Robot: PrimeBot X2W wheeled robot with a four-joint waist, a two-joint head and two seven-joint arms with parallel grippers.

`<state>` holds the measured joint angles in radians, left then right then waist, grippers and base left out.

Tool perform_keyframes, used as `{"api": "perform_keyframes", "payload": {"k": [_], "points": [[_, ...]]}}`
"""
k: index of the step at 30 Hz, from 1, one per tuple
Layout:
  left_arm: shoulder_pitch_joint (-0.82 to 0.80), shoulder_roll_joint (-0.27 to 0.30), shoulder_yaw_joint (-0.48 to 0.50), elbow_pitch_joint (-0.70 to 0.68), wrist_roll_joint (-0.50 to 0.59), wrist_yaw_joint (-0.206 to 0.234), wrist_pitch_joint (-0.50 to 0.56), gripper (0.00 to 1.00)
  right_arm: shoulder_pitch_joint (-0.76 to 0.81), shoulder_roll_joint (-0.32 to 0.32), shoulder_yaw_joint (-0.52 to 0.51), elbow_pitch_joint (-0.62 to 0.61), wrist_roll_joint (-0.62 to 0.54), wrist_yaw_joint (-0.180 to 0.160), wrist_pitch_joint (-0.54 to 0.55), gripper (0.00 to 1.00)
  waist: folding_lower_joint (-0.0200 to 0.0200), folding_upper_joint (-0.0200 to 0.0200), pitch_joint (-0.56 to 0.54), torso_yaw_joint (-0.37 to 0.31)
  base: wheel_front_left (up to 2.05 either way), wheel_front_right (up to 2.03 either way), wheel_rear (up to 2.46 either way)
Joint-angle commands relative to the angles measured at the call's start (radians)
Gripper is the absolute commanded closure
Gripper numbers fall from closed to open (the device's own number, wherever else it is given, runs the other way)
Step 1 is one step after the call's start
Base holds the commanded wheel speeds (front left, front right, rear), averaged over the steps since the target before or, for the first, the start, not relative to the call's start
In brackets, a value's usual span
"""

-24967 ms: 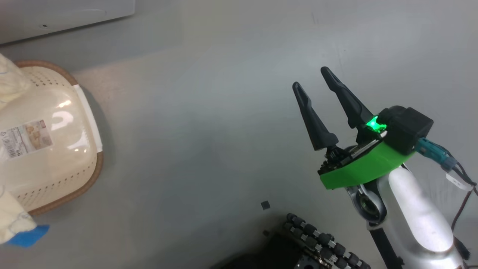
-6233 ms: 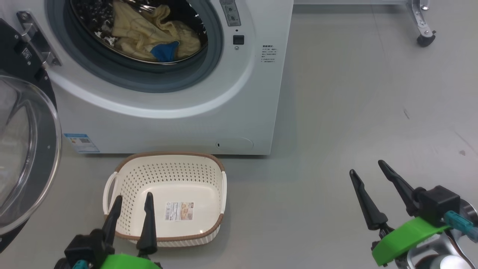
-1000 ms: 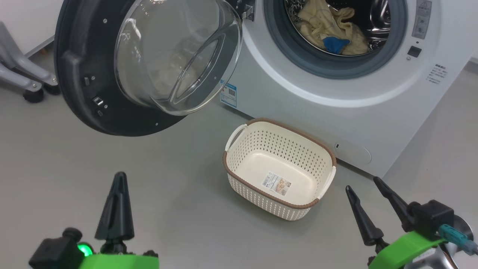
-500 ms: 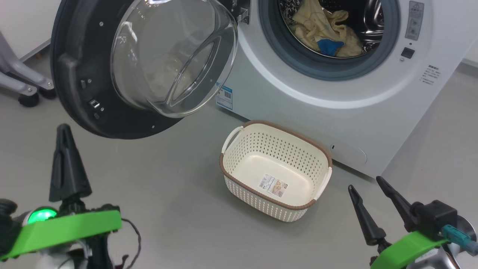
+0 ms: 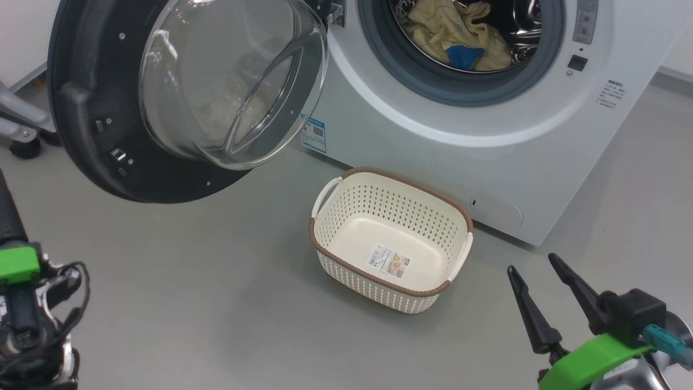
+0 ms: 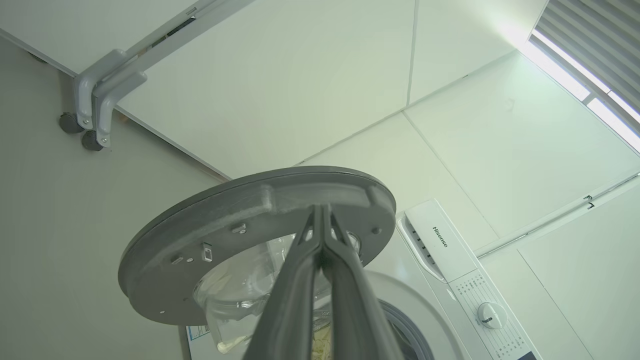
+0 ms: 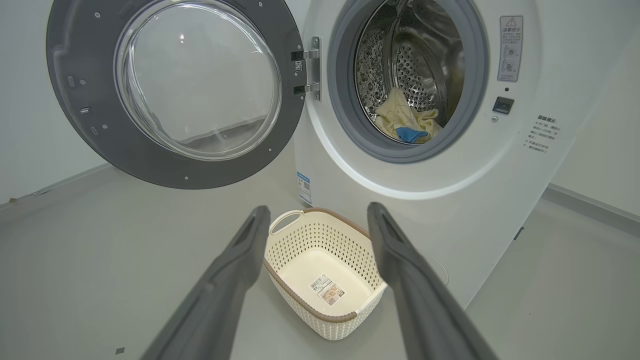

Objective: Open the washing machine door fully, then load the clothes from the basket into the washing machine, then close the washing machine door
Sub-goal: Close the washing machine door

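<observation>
The washing machine door [image 5: 86, 135] hangs wide open to the left of the washing machine [image 5: 433, 157], its glass bowl facing me. The cream clothes [image 5: 460, 32] with the blue patch lie inside the steel drum. On the floor before the machine sits the basket [image 5: 312, 233] with nothing in it. My left gripper [image 6: 320, 207] is shut and empty, its tips pointing up at the door's grey rim [image 6: 200, 235]; one dark finger [image 5: 6, 206] shows at the far left edge. My right gripper [image 5: 532, 263] stands open at the lower right, framing the basket [image 7: 300, 295] between its fingers.
A grey wheeled frame leg [image 5: 21, 135] stands on the floor left of the door, by the white wall. Bare grey floor stretches between my grippers and the basket, and to the machine's right.
My left gripper has swung left and upward to the head view's edge, staying shut. The head camera has shifted a lot. My right gripper has risen, open.
</observation>
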<state>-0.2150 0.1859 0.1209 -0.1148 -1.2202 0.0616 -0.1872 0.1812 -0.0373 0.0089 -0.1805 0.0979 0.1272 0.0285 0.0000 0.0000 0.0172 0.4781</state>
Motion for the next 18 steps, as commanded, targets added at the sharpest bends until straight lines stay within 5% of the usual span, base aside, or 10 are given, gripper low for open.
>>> {"api": "perform_keyframes", "payload": {"k": [1, 9, 18], "points": [[-0.061, 0.038, 0.050, -0.016, -0.011, -0.009, 0.012, 1.00, -0.031, -0.013, 0.016, -0.042, -0.002, 0.003, 0.006, 0.00, 0.0000, 0.0000, 0.003, -0.003, 0.00, 0.00, 0.00], [-0.249, 0.088, 0.190, 0.170, -0.304, -0.050, 0.148, 1.00, -0.042, -0.013, 0.017, -0.058, -0.019, 0.003, 0.022, 0.00, 0.0000, 0.0000, 0.033, -0.026, 0.00, 0.00, 0.00], [-0.390, 0.183, 0.302, 0.410, -0.455, -0.031, 0.232, 1.00, -0.049, -0.020, 0.026, -0.081, -0.033, 0.003, 0.046, 0.00, 0.0000, 0.0000, 0.064, -0.070, 0.00, 0.00, 0.00]]}}
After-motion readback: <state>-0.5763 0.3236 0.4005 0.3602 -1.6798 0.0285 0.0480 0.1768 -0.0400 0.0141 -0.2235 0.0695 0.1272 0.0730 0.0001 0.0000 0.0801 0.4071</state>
